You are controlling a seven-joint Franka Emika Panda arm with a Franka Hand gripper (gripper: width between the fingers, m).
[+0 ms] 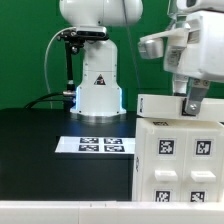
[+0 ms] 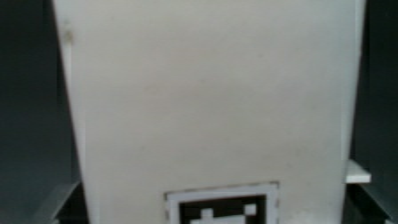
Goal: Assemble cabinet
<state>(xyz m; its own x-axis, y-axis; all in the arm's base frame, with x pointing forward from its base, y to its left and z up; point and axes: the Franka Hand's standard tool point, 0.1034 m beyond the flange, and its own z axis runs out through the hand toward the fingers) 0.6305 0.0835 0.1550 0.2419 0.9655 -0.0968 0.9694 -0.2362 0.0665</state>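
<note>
Seemingly midway: the gripper [image 1: 190, 103] meets the cabinet [image 1: 180, 160]; finger state unclear, how much assembly remains unclear

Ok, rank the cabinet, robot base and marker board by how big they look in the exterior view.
1. cabinet: largest, though it sits nearest the camera and is cut off by the frame.
2. robot base.
3. marker board: smallest, a thin flat strip on the table.

cabinet [image 1: 180, 150] at exterior view's right | marker board [image 1: 102, 145] left of it (on table [image 1: 40, 150])
</note>
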